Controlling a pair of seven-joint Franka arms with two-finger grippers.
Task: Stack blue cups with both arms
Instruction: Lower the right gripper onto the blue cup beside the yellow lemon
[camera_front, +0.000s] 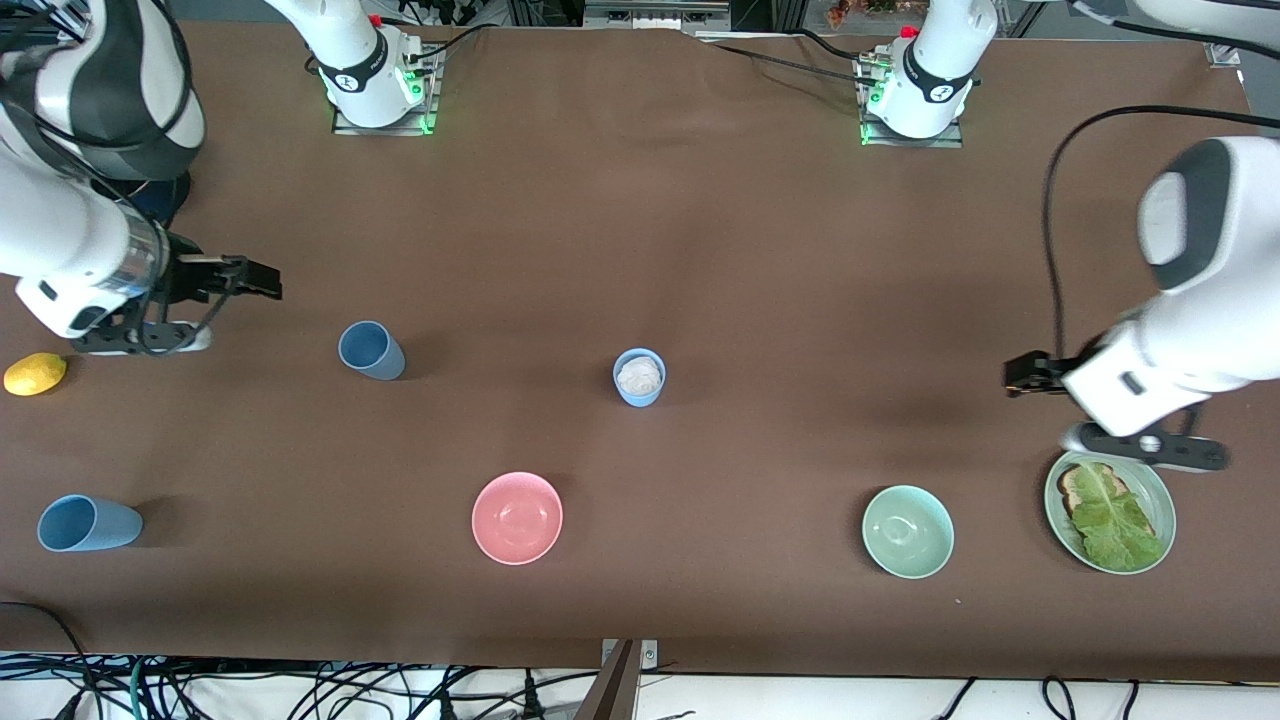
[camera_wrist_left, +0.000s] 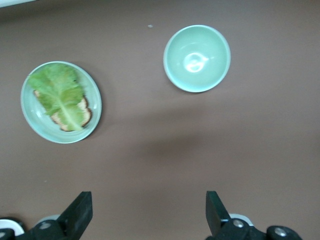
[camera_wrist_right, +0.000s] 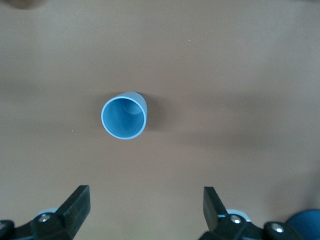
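Observation:
Three blue cups stand upright on the brown table. A dusky cup (camera_front: 371, 350) is toward the right arm's end. A sky-blue cup (camera_front: 639, 377) with something white in it is mid-table. Another sky-blue cup (camera_front: 88, 523) is nearest the front camera at the right arm's end. My right gripper (camera_front: 252, 280) hangs open and empty over the cloth between the lemon and the dusky cup. In the right wrist view, a blue cup (camera_wrist_right: 124, 118) sits apart from the right gripper (camera_wrist_right: 146, 200). My left gripper (camera_front: 1030, 375) hangs open and empty by the plate, and the left wrist view shows bare cloth under the left gripper (camera_wrist_left: 149, 202).
A pink bowl (camera_front: 517, 517) and a mint-green bowl (camera_front: 908, 531) (camera_wrist_left: 197, 58) lie near the front edge. A green plate (camera_front: 1158, 500) (camera_wrist_left: 35, 122) with lettuce on bread is at the left arm's end. A yellow lemon (camera_front: 35, 373) lies at the right arm's end.

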